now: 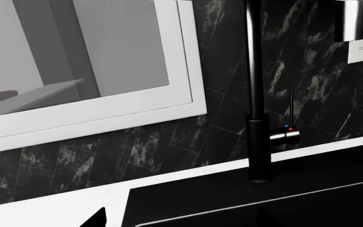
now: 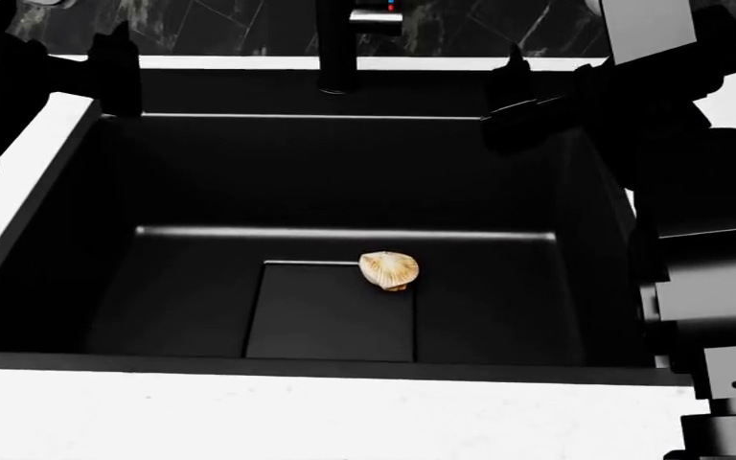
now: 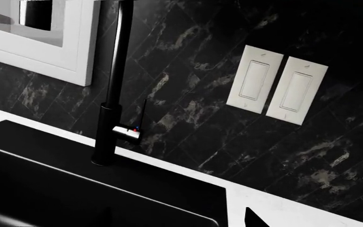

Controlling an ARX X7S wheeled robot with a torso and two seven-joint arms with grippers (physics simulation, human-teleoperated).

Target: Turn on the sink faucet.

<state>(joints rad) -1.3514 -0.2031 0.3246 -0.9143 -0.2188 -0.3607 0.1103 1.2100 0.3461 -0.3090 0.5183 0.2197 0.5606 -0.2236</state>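
The sink faucet [image 2: 336,48] is a tall black column at the back middle of the sink [image 2: 112,240], a large black basin. Its short metal side lever [image 1: 285,135] has blue and red dots and a thin rod standing up from it. The faucet also shows in the right wrist view [image 3: 109,109] with its lever [image 3: 128,133]. My left gripper [image 2: 112,77] hovers over the sink's back left corner, open and empty. My right gripper [image 2: 512,91] hovers over the back right, open and empty. Both are apart from the faucet. Each wrist view shows only one fingertip [image 1: 96,220], [image 3: 254,218].
A tan shell-like object [image 2: 390,269] lies on the sink floor by the drain panel [image 2: 330,311]. A black marble backsplash carries two white switch plates [image 3: 276,85] and a white-framed window [image 1: 106,109]. White countertop [image 2: 342,422] surrounds the sink.
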